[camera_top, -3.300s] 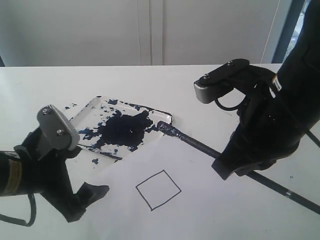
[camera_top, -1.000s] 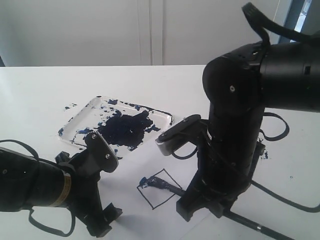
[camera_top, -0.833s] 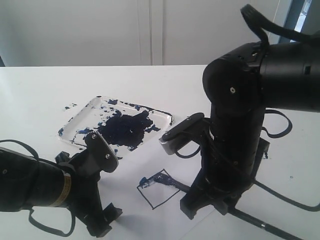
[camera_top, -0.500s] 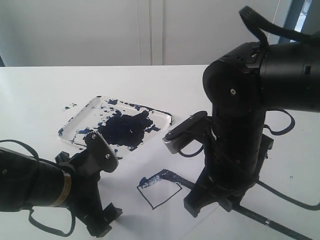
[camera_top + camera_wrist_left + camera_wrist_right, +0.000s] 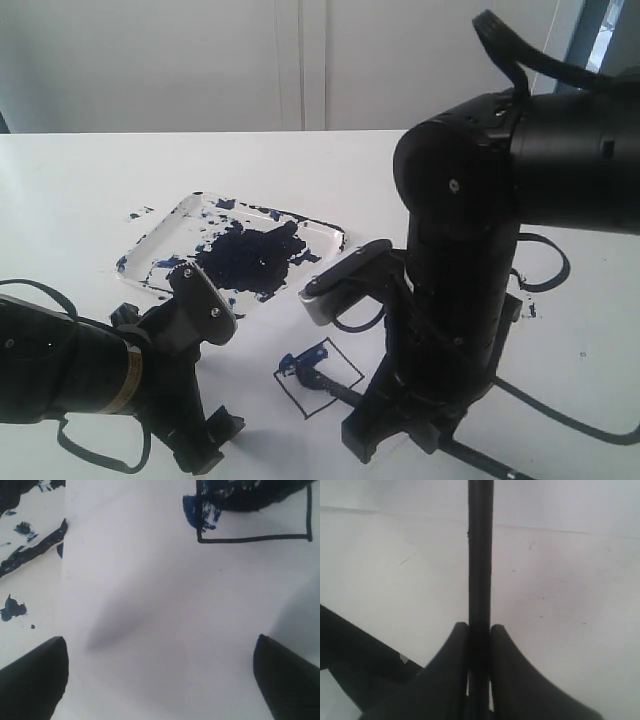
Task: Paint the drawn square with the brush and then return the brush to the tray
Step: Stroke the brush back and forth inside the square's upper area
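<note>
Your right arm [image 5: 470, 200] is a bulky, glossy black casing with a small round screw [image 5: 452, 185] in its rounded joint, a flat grey camera mount [image 5: 335, 285] and black cables [image 5: 515, 62] looping around it. Your left arm [image 5: 60, 370] is black too, ringed by a yellowish label band [image 5: 130, 382], with its own grey mount [image 5: 205, 300] showing two screws. The left gripper [image 5: 160, 680] ends in blunt matte-black fingers [image 5: 35, 677].

We are seeing the drawn square [image 5: 312, 396], a thin black diamond-tilted outline on white paper, carrying dark blue smears at its upper-left corner. The brush [image 5: 480, 555], long and black, is slanting down onto that corner, clamped in the right gripper [image 5: 480, 630]. The tray [image 5: 163, 238], white and splattered blue-black, is lying apart from the square.
</note>
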Available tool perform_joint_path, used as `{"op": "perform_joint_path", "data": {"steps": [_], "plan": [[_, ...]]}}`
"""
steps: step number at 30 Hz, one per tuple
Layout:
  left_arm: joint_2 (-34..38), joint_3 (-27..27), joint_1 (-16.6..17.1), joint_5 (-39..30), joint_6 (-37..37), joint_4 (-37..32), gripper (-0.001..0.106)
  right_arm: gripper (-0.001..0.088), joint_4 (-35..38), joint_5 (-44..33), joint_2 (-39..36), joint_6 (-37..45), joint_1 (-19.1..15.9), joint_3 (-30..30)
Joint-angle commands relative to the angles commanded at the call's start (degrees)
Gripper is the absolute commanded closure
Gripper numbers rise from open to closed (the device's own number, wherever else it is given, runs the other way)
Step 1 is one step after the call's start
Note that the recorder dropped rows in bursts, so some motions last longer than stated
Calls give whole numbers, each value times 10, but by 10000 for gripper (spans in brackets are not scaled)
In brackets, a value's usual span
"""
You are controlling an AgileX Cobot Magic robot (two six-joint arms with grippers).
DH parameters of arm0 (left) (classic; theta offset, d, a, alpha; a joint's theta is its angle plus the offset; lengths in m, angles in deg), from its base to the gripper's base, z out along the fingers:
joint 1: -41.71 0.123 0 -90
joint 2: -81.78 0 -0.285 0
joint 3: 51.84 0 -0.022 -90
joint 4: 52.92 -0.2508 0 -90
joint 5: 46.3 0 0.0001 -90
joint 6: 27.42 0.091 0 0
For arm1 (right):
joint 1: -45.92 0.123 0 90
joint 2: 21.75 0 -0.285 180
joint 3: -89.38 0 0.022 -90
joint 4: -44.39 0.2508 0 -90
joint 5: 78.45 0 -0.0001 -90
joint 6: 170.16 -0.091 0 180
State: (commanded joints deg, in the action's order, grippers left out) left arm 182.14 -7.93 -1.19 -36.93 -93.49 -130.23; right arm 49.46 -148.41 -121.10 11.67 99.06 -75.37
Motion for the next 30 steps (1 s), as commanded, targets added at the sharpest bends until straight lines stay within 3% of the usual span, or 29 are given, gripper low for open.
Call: {"op": "perform_joint_path", "data": {"steps": [10,24,30], "plan": [[0,0,0,0,-1,0,2,868,-156,0,0,-82,0,0],[0,0,0,0,-1,0,2,868,-25,0,0,-9,1,0],[0,0,0,0,-1,0,2,868,-20,0,0,-2,19,0]]}}
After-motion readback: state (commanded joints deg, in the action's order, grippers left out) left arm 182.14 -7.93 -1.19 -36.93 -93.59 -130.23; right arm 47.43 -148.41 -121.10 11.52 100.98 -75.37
